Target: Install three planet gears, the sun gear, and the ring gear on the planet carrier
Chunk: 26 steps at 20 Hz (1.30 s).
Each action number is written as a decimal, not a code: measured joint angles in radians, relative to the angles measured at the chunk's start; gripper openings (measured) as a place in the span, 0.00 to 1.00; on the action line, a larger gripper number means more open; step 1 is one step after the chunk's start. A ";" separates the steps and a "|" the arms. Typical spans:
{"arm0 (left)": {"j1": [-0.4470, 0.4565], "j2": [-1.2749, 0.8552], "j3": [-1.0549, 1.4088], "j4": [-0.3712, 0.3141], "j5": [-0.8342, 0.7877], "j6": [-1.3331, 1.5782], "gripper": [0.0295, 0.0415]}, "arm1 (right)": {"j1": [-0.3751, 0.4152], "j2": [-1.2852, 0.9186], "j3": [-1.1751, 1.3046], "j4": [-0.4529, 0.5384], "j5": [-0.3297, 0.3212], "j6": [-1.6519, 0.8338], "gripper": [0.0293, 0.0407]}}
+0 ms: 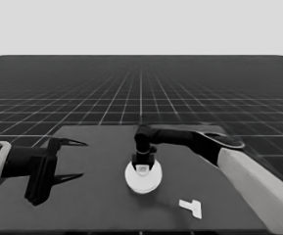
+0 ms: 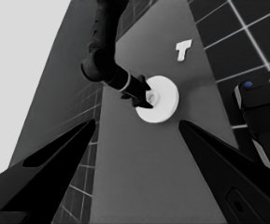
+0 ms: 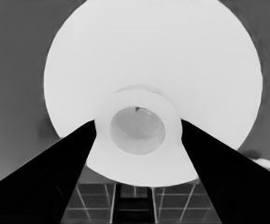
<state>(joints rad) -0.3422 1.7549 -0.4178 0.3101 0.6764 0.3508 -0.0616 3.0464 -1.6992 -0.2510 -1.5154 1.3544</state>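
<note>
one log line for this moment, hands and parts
right hand: around hub of larger round part, mid-table | left hand: open, parked at left end | thin white piece: near front right

The worktop [image 1: 97,205] is plain dark grey. At its middle the larger round part [image 1: 143,179] is clean white, and beside it the thin white piece [image 1: 191,207] matches. Past the worktop, the floor [image 1: 141,93] carries a pale grid on black.
</note>
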 joint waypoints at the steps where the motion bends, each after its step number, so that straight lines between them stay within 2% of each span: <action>1: 0.000 0.000 0.000 0.000 0.000 0.000 0.75 | -0.003 0.000 -0.002 -0.002 0.000 -0.001 0.52; 26: 0.000 0.000 0.000 0.000 0.000 0.000 0.75 | -0.022 -0.001 -0.005 -0.003 0.001 0.178 0.52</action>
<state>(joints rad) -0.3422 1.7549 -0.4178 0.3101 0.6764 0.3508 -0.0831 3.0451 -1.7040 -0.2544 -1.5144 1.5321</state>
